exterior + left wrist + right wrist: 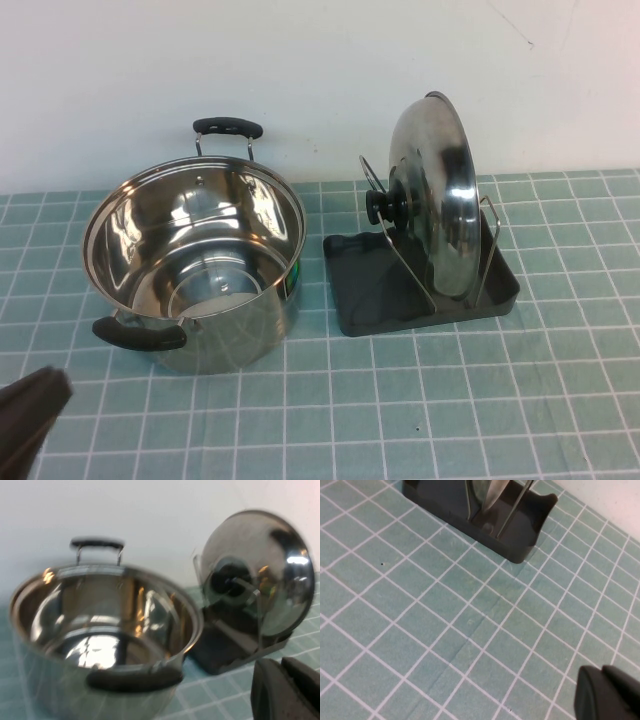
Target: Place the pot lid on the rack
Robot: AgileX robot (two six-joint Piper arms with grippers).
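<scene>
High view: the round, shiny domed stainless-steel pot lid (pixel 440 195) with a black knob stands on edge between the thin silver wire uprights of the dark grey rectangular plastic rack (pixel 350 290). Just left of the rack sits a deep polished steel pot (pixel 195 265) with black handles, on a green white-gridded mat (pixel 400 420). The left gripper (pixel 30 415) shows well left of the rack, near the camera.

Left wrist view: pot and lid mirror-bright; this gripper is shut.

Right wrist view: the right gripper (pixel 610 695), a dark matte block, hovers apart from the rack; it is shut. No legible writing.
</scene>
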